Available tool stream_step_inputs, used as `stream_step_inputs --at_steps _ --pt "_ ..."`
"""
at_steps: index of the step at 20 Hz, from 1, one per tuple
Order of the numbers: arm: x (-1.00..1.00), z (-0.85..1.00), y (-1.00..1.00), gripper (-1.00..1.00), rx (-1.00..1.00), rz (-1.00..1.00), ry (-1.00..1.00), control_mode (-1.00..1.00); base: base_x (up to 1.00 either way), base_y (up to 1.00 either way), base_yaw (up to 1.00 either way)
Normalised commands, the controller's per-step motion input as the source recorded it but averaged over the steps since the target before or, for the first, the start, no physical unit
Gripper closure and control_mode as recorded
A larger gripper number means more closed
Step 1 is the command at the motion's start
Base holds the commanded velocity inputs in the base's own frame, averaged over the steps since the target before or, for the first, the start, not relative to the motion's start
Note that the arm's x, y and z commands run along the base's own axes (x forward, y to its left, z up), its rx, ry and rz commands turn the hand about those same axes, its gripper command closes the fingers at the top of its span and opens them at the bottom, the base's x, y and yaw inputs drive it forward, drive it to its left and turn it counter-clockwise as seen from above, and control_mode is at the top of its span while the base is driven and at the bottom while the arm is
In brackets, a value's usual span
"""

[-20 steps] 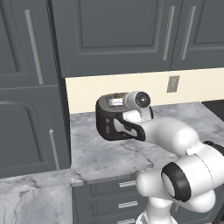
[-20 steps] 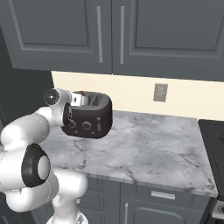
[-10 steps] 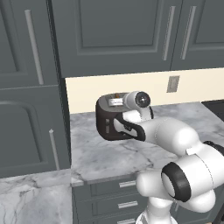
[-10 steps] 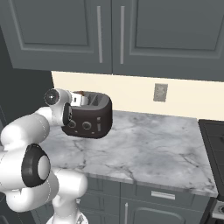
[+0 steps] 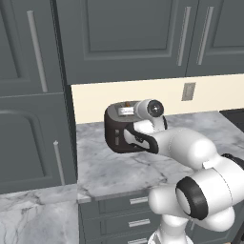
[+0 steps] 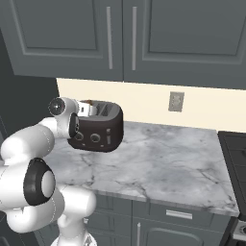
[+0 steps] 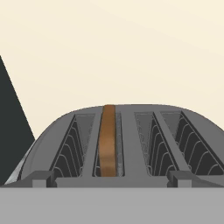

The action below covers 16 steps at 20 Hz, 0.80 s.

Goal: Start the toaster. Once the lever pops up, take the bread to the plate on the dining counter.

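The dark toaster stands on the marble worktop against the cream wall. In the hand view I look low across its silver slotted top. The golden-brown bread stands upright, edge-on, in a slot left of the middle. My gripper hovers at the toaster's near end, level with the top, open, its fingertips wide apart with nothing between them. A pale lever slot shows on the toaster's end. My white forearm crosses in front of the toaster. The plate and the dining counter are out of view.
The marble worktop stretches right of the toaster towards a dark stove edge. A wall outlet sits on the backsplash. Grey upper cabinets hang above, a tall grey cabinet stands left, and drawers run below.
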Motion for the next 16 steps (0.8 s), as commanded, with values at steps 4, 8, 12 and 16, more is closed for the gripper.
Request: stream_step_inputs --at_steps 4,8,12,16 --pt "0.0 0.0 0.0 -1.0 0.0 0.0 0.0 -1.0 0.0 0.0 0.0" --pt "0.0 0.0 0.0 -1.0 0.0 0.0 0.0 -1.0 0.0 0.0 0.0" --pt "0.0 0.0 0.0 -1.0 0.0 0.0 0.0 -1.0 0.0 0.0 0.0" --pt "0.0 0.0 0.0 -1.0 0.0 0.0 0.0 -1.0 0.0 0.0 0.0"
